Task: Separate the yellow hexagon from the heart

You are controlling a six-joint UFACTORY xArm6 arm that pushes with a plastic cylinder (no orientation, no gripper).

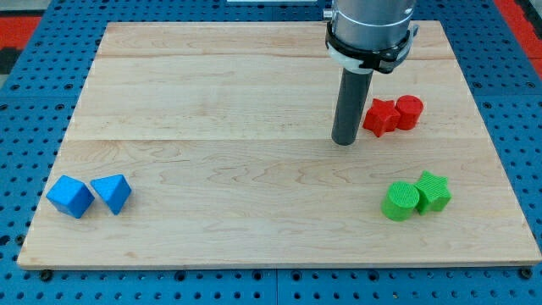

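No yellow hexagon and no heart show in this view. My tip [344,142] rests on the wooden board [212,93], right of centre. A red star [380,117] lies just to the tip's right, a small gap away, with a red cylinder [409,111] touching the star's right side. The arm's body covers part of the board's top edge behind the rod.
A green cylinder [400,201] and a green star [433,191] sit together at the lower right. A blue cube [70,196] and a blue triangular block [112,192] sit side by side at the lower left, near the board's edge.
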